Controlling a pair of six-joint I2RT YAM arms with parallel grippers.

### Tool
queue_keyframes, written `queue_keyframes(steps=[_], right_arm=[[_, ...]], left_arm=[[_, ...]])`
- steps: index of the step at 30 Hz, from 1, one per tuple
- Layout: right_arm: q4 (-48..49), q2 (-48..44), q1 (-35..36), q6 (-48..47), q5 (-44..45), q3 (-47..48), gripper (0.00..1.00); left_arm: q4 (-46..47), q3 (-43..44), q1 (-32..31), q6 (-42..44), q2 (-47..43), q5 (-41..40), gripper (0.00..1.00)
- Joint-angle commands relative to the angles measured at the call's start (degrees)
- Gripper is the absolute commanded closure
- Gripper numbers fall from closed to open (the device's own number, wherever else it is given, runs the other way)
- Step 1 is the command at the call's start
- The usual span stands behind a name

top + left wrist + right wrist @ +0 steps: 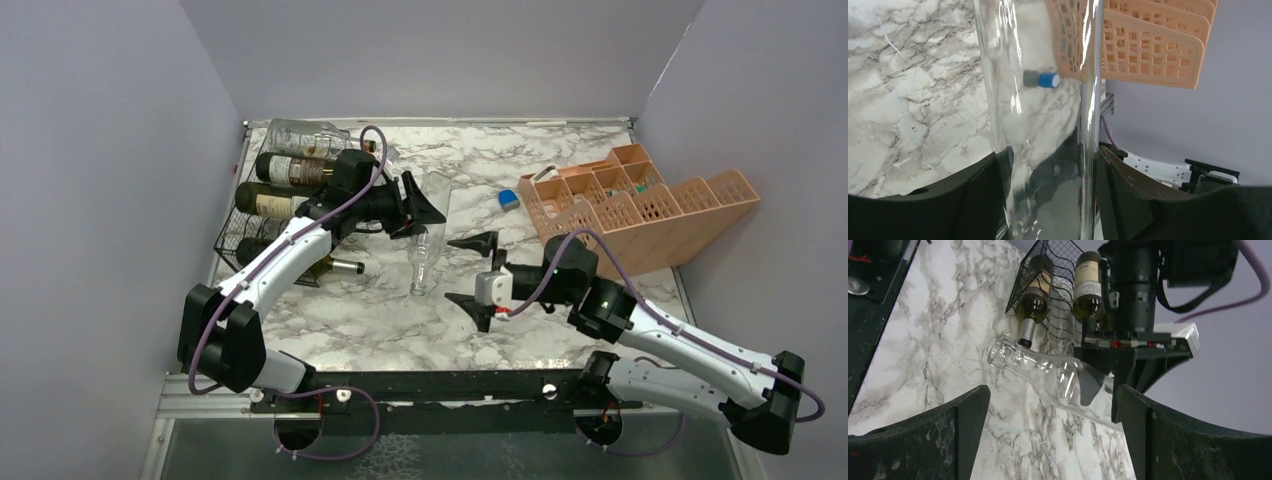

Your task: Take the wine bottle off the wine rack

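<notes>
Right end effector [478,272] released, empty; left end effector [424,220] grasping wine bottle [422,262] by body. Glass: slick, fragile, prob. light.

The white-and-black left arm [270,265] stretches forward and inward from its base, its black two-finger left gripper [420,210] clamped on the body of a clear glass wine bottle [422,262]. The white-and-black right arm [680,345] is held high and bent leftward. Its black right gripper [452,271] faces left with fingers spread wide, holding nothing.
</notes>
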Motion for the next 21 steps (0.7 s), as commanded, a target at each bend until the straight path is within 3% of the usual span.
queue_keyframes(steps=[1, 11, 18, 21], right_arm=[[1.54, 1.56, 6.76, -10.81, 12.35, -2.03, 0.01], [8.21, 6.99, 12.62, -18.44, 20.38, -6.03, 0.01], [16.06, 8.91, 13.13, -19.03, 18.67, -9.15, 0.01], [17.32, 9.16, 13.14, -17.87, 17.35, -9.7, 0.07]], left_arm=[[3.04, -1.21, -0.72, -2.68, -0.58, 3.94, 0.49], [1.99, -5.47, -1.47, -10.84, 0.85, 3.13, 0.48], [1.79, -6.51, -3.59, -13.45, 0.52, 0.12, 0.48], [1.83, -5.85, -4.94, -13.75, 1.14, -0.07, 0.47]])
